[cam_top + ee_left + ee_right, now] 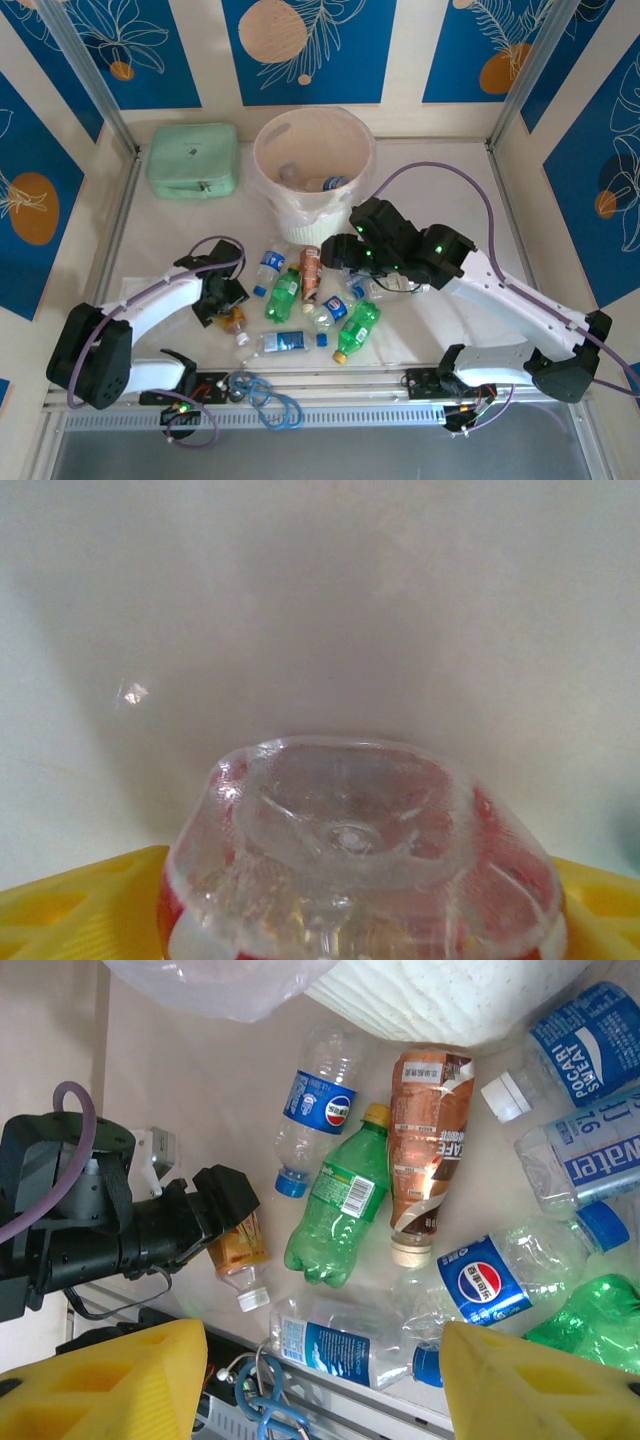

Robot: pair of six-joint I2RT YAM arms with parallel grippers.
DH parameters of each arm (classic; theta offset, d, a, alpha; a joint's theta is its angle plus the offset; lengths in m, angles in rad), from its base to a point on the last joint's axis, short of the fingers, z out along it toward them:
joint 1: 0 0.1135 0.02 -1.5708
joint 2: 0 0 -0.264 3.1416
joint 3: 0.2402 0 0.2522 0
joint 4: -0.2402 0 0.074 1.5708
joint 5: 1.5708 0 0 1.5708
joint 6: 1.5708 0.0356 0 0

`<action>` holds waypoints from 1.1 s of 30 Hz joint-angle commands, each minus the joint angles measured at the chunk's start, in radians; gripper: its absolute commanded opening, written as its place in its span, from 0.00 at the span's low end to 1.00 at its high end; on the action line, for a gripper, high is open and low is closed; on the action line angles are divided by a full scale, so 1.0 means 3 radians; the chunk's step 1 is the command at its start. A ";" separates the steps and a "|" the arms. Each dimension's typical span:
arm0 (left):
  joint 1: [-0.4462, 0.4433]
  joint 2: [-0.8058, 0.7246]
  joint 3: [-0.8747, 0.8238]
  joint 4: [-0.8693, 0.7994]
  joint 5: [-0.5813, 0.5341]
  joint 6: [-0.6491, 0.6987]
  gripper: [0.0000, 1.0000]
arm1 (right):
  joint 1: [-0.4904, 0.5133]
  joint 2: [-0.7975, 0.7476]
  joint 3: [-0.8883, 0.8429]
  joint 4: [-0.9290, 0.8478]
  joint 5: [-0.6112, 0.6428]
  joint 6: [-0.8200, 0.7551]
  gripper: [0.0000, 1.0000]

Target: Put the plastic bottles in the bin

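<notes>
Orange-tinted plastic marks the step in hand. From above, the left gripper (226, 302) is closing around a small orange bottle (235, 320) that lies on the table (160, 230), at nine o'clock of the loose heap of bottles (285, 295). The bin (300, 135) stands at twelve o'clock of that heap with a couple of bottles inside, and a mint case (195, 160) lies at the bin's nine o'clock. The right gripper (340, 252) hangs over the heap's one-o'clock edge. I judge the task to be at an early stage, since most bottles lie outside the bin.

In the left wrist view, the clear, dimpled base of the orange bottle (350, 830) sits at six o'clock. One yellow finger (80, 910) is at its eight-o'clock side and the other at its four-o'clock side, which looks like a grip about to close. The next move, as I reckon it, is to lift the bottle clear, carry it toward the bin at one o'clock, and let go above the rim. Thin plastic may squash or slip on the way.

In the right wrist view, the right gripper (320, 1335) has its yellow fingers spread wide with nothing between them, above a clear bottle with a blue label (340, 1345). At nine o'clock the left gripper (225, 1215) is closing on the orange bottle (238, 1250), whose cap points to five o'clock.
</notes>
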 commanded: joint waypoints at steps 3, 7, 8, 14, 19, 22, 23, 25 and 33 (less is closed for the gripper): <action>0.0069 0.0125 0.0066 0.0046 -0.0054 0.0109 0.72 | 0.0072 -0.0032 -0.0053 0.0009 0.0059 0.0101 0.63; 0.0091 0.0141 0.0078 0.0099 -0.0006 0.0134 0.65 | 0.0114 0.0004 -0.0052 0.0019 0.0058 0.0118 0.63; 0.0096 0.0131 0.0088 0.0108 0.0000 0.0145 0.64 | 0.0128 0.0013 -0.0048 0.0024 0.0063 0.0119 0.63; 0.0146 0.0008 0.0183 0.0149 0.0212 0.0243 0.58 | 0.0215 0.0083 0.0001 0.0088 0.0053 0.0097 0.63; 0.0192 -0.0312 0.0300 0.0206 0.0479 0.0230 0.55 | 0.0462 0.0207 0.0137 0.0342 -0.0045 -0.0148 0.62; 0.0254 -0.0613 0.0381 0.0380 0.0710 0.0184 0.55 | 0.0581 0.0356 0.0315 0.0408 -0.0103 -0.0249 0.63; 0.0283 -0.0710 0.0402 0.0473 0.0821 0.0141 0.55 | 0.0604 0.0409 0.0375 0.0412 -0.0109 -0.0262 0.63; 0.0330 -0.0840 0.0451 0.0682 0.1046 0.0030 0.56 | 0.0622 0.0498 0.0469 0.0428 -0.0135 -0.0267 0.63; 0.0392 -0.0915 0.0734 0.1371 0.1733 -0.0310 0.56 | 0.0692 0.0745 0.0622 0.0562 -0.0336 -0.0361 0.58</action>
